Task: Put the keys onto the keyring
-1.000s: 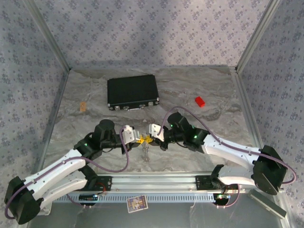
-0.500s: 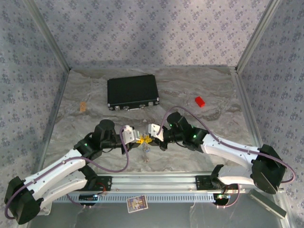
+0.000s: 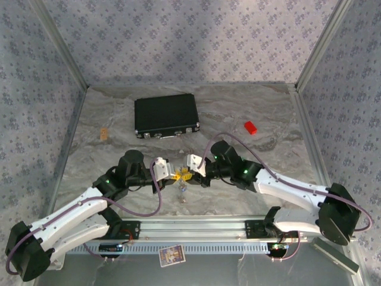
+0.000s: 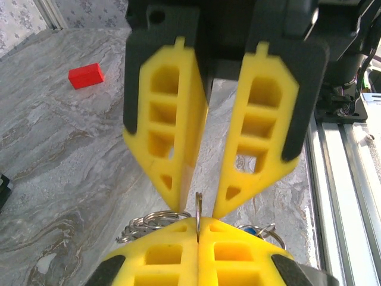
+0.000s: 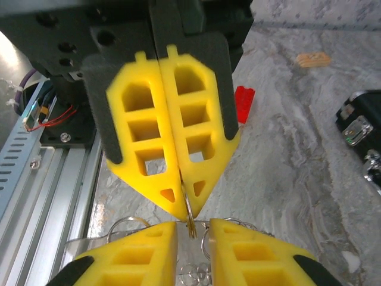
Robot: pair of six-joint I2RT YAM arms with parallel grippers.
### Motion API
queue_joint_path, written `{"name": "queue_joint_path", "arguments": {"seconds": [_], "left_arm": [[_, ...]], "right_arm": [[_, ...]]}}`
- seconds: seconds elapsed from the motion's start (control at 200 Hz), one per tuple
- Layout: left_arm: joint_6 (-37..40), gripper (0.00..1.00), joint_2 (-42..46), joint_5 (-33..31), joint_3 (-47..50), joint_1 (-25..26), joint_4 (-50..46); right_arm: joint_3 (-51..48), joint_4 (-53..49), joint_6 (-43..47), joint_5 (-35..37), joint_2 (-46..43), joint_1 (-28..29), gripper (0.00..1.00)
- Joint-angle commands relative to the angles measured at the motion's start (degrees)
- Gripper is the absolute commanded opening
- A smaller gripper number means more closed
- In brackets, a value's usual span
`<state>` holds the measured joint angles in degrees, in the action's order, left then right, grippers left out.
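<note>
**Ribbed yellow fingers meeting tip to tip at the keyring**

Just inside the middle of the marble-veined worktop's (image 3: 256, 122) near edge, both arms are reaching inward, elbows low, with their grippers facing each other. The left gripper (image 4: 198, 226) is clamping its wedge-shaped, cut-out yellow fingers flat together on the keyring (image 5: 188, 210), a thin metal ring standing edge-on between the tips. The right gripper (image 4: 199, 204) is standing released, fingers parted either side of that ring's top. Silvery wire loops (image 4: 143, 225) are dangling beside the tips.
</note>
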<state>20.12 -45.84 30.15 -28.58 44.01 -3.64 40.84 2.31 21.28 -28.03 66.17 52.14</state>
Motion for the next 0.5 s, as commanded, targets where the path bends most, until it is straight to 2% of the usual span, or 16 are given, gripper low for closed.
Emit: {"name": "queue_joint_path", "arguments": {"seconds": [0.0,0.14,0.245,0.355,0.405,0.5], "left_arm": [[0.7,0.0,0.9,0.4,-0.4,0.4,3.2],[0.6,0.0,1.0,-0.3,-0.3,0.4,4.0],[0.6,0.0,1.2,-1.7,-0.6,0.4,4.3],[0.6,0.0,1.3,-2.8,-0.7,0.4,4.2],[0.4,0.0,1.2,-3.0,-0.6,0.4,4.4],[0.4,0.0,1.2,-3.2,-0.5,0.4,4.7]], "right_arm": [[-2.6,0.8,-3.6,4.4,-5.1,-1.2,0.25],[-6.6,2.0,-10.2,15.5,-10.0,-2.5,0.27],[-7.7,-0.7,-17.8,27.8,-11.5,-2.9,0.29],[-4.0,-11.1,-29.9,38.6,-10.3,-3.8,0.31],[-1.9,-16.7,-36.3,40.9,-9.0,-4.7,0.32],[1.4,-24.6,-42.7,43.7,-6.2,-6.5,0.32]]}}
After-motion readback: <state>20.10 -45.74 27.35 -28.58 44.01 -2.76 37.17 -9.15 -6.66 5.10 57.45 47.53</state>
